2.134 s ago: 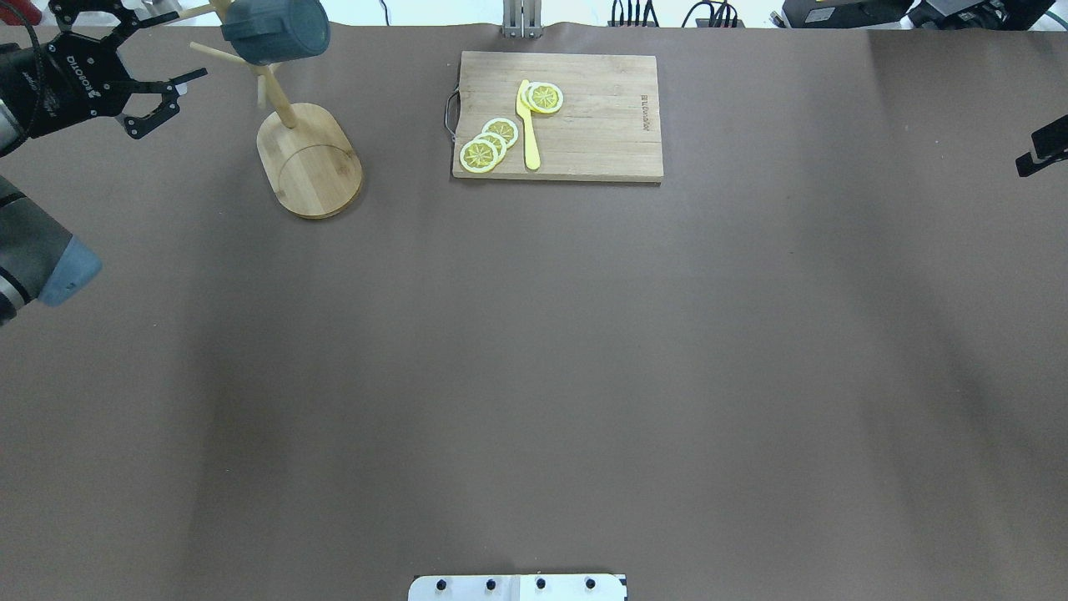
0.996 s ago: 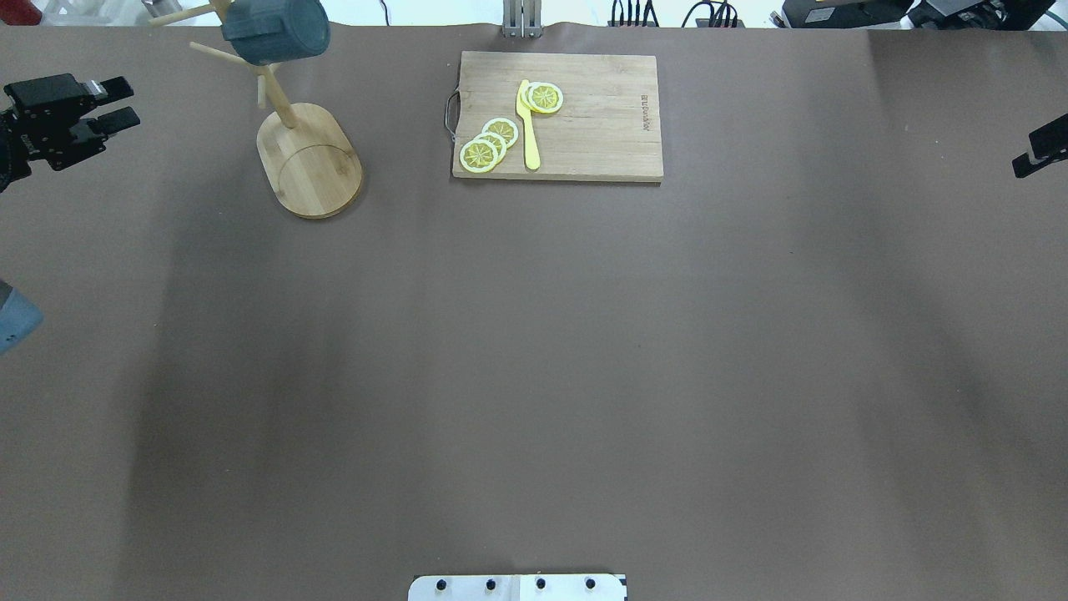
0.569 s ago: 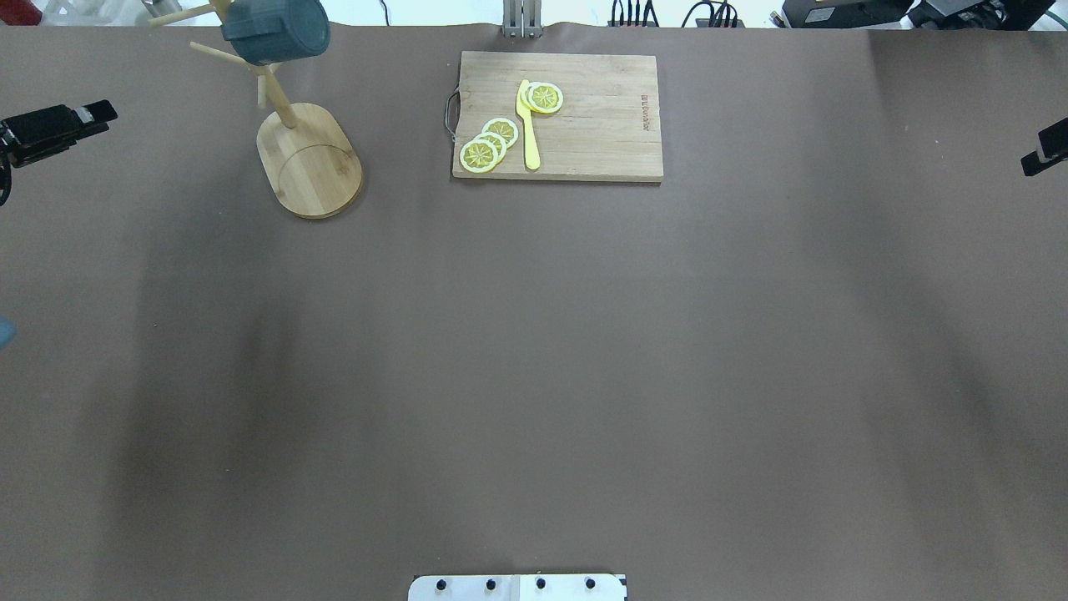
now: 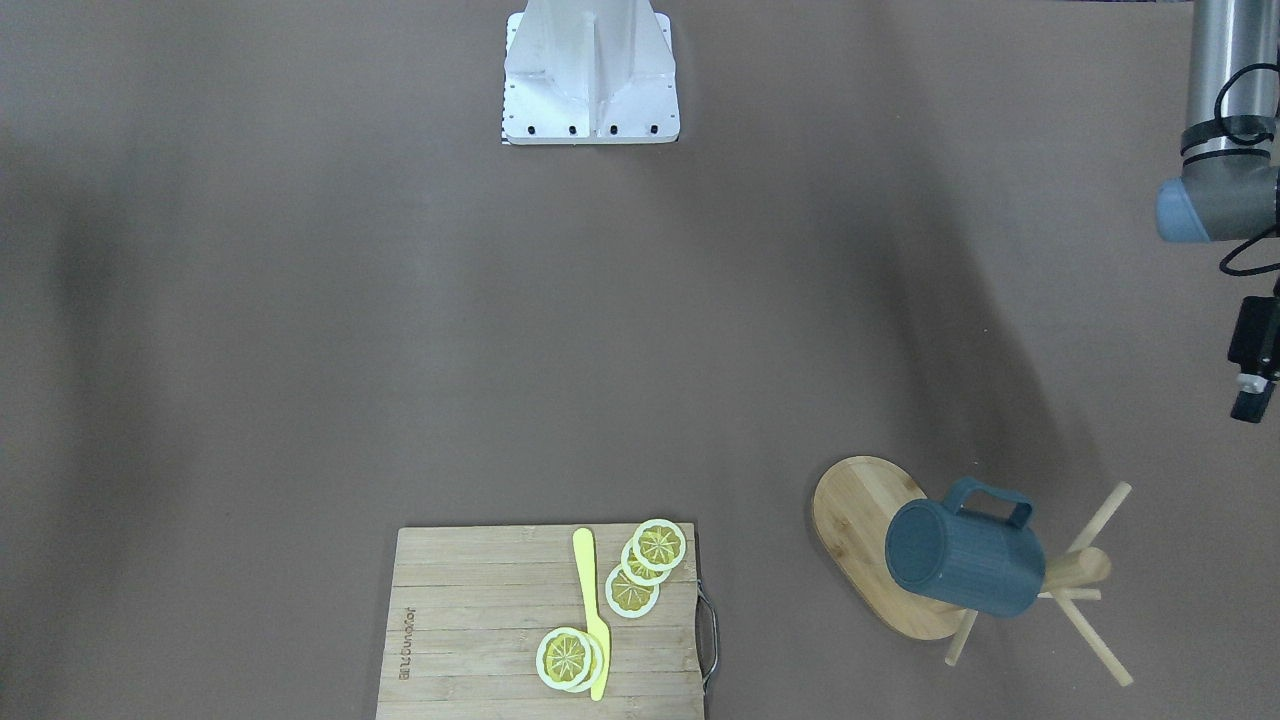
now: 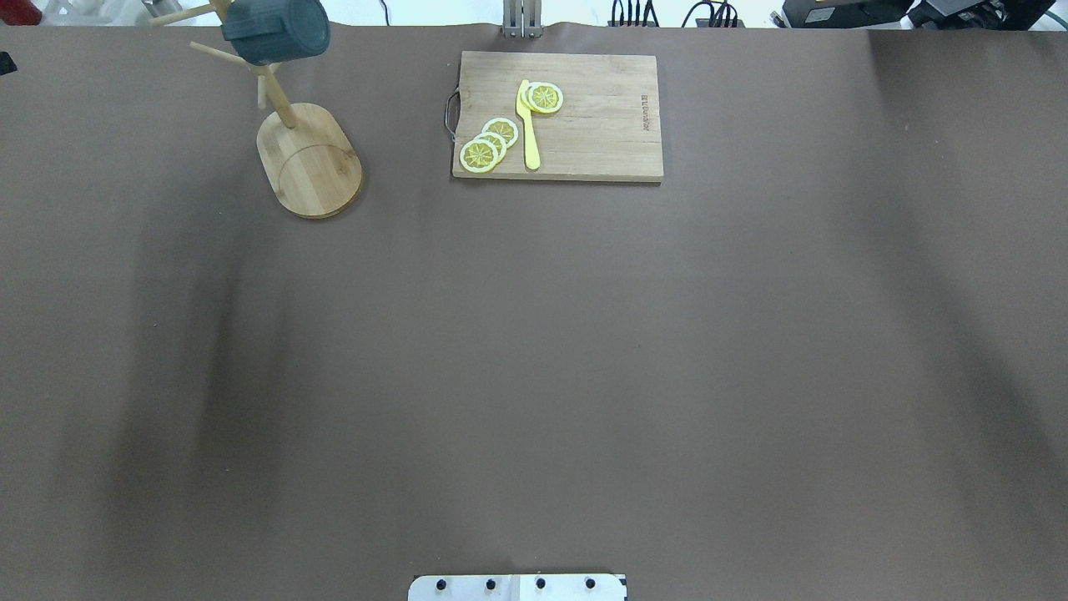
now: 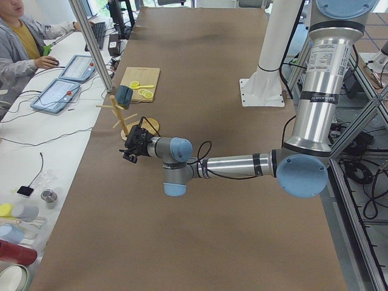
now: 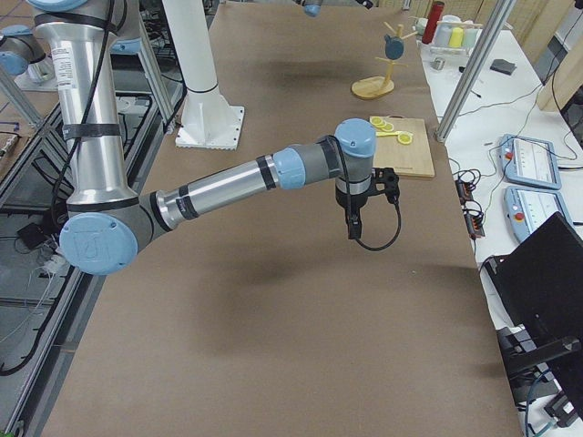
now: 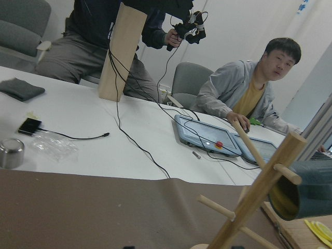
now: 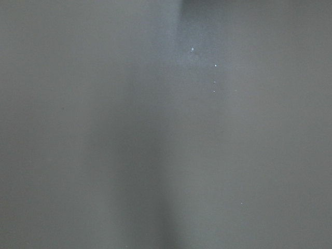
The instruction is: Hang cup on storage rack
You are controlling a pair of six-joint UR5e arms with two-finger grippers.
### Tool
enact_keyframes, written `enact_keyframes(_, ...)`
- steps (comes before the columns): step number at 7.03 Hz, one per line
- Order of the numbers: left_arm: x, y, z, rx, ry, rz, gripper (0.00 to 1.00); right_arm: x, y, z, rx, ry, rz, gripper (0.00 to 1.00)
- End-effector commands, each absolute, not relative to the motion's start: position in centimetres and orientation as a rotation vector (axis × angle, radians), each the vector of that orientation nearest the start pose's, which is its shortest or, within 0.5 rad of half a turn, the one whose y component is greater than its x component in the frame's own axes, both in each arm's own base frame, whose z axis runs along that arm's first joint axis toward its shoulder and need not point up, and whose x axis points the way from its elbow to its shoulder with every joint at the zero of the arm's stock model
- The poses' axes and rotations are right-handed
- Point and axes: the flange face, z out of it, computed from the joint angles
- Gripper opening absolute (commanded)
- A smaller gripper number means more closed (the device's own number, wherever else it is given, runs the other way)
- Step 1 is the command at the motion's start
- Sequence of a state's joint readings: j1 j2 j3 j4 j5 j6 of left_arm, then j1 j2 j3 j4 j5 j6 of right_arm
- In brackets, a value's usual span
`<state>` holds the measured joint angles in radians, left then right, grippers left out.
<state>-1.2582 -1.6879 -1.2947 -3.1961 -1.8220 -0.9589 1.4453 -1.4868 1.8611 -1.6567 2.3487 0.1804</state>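
Up at the top left of the overhead frame, one cup (image 5: 275, 29) hangs on the one rack (image 5: 309, 163). The front-facing view shows them at lower right. The cup lies on its side, off the bench (image 5: 534, 334). Its base points away from the post, and its single handle stands free on the upper side. The left wrist view shows its yellow-green mouth turned toward the post, with a peg tip at the rim. How the peg bears it is hidden. Four other pegs show bare in the front-facing view.

Right of the rack in the overhead frame lies one wooden board (image 5: 576, 117) with one metal handle on its left edge. On it are five lemon slices (image 5: 490, 142), three overlapping in a row and two stacked. One yellow knife (image 5: 528, 133) lies between the two groups.

The left gripper (image 6: 134, 144) hangs in the middle left of the left side view, near the rack's base but apart from it. It has hold of nothing, and I cannot tell how wide it is. The right gripper (image 7: 354, 223) points down over bare bench at the centre of the right side view, well apart from the board. Its opening cannot be told either.
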Motion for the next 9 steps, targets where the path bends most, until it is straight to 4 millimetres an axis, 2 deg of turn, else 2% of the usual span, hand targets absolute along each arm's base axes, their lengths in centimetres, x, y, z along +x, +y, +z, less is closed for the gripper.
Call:
enact_keyframes(1, 3.2, -53.8, 53.6, 0.923, 0.819, -0.273, 0.70, 0.1, -51.9, 49.0, 0.147, -0.802, -0.066, 1.00)
enact_keyframes(2, 1.5, -53.6, 51.3, 0.823, 0.793, -0.245, 0.72, 0.1, -51.8, 49.1, 0.144, -0.803, -0.063, 1.00)
enact_keyframes(3, 0.4, -53.4, 50.4, 0.744, 0.824, -0.236, 0.72, 0.5, -51.8, 49.2, 0.145, -0.802, -0.057, 1.00)
enact_keyframes(4, -0.6, -53.2, 51.0, 0.682, 0.842, -0.193, 0.72, 0.6, -51.7, 49.4, 0.142, -0.800, -0.052, 1.00)
enact_keyframes(6, -0.9, -52.4, 52.1, 0.573, 0.890, -0.067, 0.72, 1.1, -51.3, 49.8, 0.140, -0.800, -0.046, 1.00)
enact_keyframes(8, -1.7, -50.9, 54.8, 0.457, 0.917, 0.045, 0.72, 2.0, -50.9, 51.4, 0.139, -0.788, -0.097, 1.00)
enact_keyframes(9, -2.8, -50.4, 55.8, 0.404, 0.916, 0.049, 0.72, 2.9, -50.8, 51.8, 0.131, -0.780, -0.110, 1.00)
